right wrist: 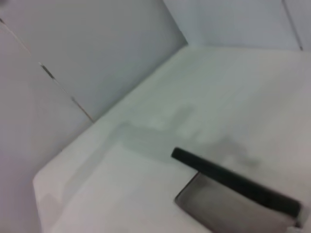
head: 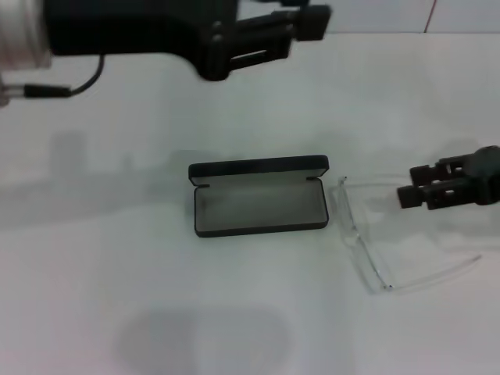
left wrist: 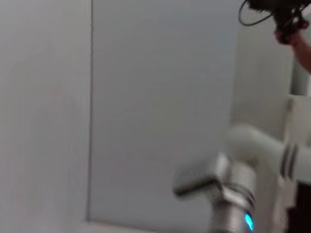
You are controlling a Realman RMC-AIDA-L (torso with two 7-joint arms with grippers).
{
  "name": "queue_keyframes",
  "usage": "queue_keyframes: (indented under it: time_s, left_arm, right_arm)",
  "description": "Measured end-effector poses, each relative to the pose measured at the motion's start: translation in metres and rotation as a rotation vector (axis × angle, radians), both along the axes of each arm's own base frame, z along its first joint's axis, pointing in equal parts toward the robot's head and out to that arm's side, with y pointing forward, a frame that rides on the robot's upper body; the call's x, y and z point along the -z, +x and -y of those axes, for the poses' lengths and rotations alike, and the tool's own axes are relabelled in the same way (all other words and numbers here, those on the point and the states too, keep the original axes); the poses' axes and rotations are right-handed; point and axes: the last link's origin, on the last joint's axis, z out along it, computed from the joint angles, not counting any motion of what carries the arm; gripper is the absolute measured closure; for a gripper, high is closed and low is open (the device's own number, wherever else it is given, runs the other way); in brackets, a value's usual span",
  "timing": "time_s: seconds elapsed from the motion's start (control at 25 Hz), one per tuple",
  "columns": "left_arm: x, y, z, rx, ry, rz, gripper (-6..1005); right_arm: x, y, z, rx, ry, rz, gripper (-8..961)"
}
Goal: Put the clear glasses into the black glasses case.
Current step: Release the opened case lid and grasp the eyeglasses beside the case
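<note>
The black glasses case (head: 258, 205) lies open at the middle of the white table, grey lining up, lid standing at its far side. The right wrist view shows it too, as the black glasses case (right wrist: 243, 187). The clear glasses (head: 367, 246) lie unfolded just right of the case, one thin arm running along the far side toward the right. My right gripper (head: 407, 184) hovers low at that far arm's end, open, with nothing seen held. The left gripper (head: 306, 19) hangs high over the table's far side, away from both things.
The white table (head: 117, 273) has a wall along its far edge (head: 391, 16). The left wrist view shows a grey wall panel (left wrist: 155, 97) and a silver-white arm joint (left wrist: 233, 187).
</note>
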Motion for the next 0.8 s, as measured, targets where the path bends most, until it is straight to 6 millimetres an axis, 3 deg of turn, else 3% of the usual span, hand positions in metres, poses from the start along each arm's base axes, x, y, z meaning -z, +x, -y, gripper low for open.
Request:
queue_keyframes:
  time_s: [0.24, 0.48, 0.8]
  left_arm:
    - [0.013, -0.052, 0.001, -0.016, -0.118, 0.067, 662]
    - [0.031, -0.097, 0.0, -0.004, -0.095, 0.087, 663]
    - [0.052, -0.126, 0.007, 0.013, -0.062, 0.089, 664]
  right_arm:
    - [0.014, -0.042, -0.015, 0.049, -0.113, 0.085, 216]
    - [0.029, -0.065, -0.035, 0.131, -0.109, 0.234, 247]
    - [0.039, -0.09, -0.05, 0.213, -0.105, 0.425, 248]
